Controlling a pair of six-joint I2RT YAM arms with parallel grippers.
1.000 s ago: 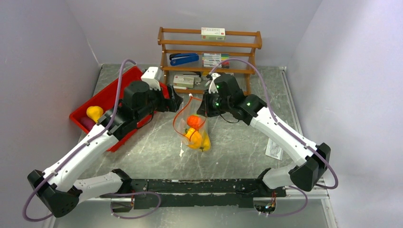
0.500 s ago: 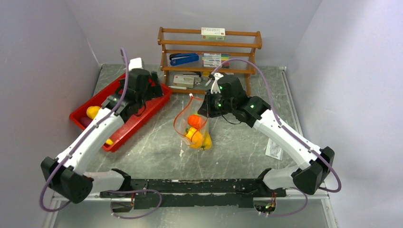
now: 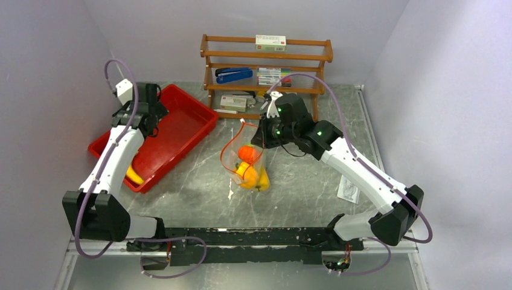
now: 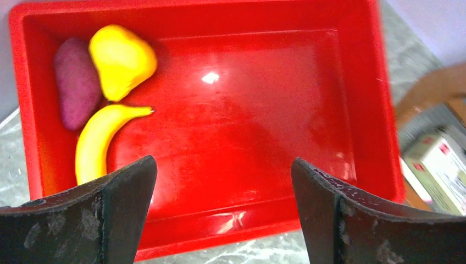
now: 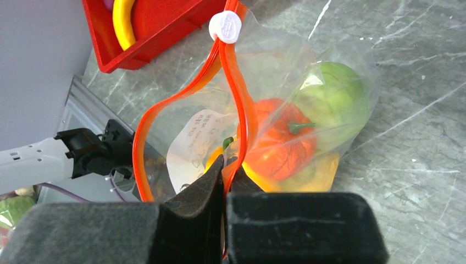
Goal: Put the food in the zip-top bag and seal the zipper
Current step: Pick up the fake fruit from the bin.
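Note:
The clear zip-top bag (image 3: pixel 244 164) hangs at the table's middle with its mouth open in a loop. Inside are an orange pepper (image 5: pixel 280 144), a green round fruit (image 5: pixel 332 104) and yellow pieces (image 3: pixel 252 177). My right gripper (image 5: pixel 226 171) is shut on the red-orange zipper (image 5: pixel 242 99) and holds the bag up by it; it also shows in the top view (image 3: pixel 261 136). A white slider (image 5: pixel 226 26) sits at the strip's far end. My left gripper (image 4: pixel 222 165) is open and empty over the red tray (image 4: pixel 247 126), which holds a yellow pear (image 4: pixel 121 60) and a yellow banana (image 4: pixel 99 146).
A purple vegetable (image 4: pixel 77 82) lies beside the pear in the tray (image 3: pixel 181 124). A wooden shelf (image 3: pixel 265 66) with boxes, a stapler and pens stands at the back. A small paper packet (image 3: pixel 349 190) lies at the right. Grey walls close in on both sides.
My left arm has swung left and back, from beside the bag's mouth to above the tray's far end. My right gripper has kept its hold on the zipper.

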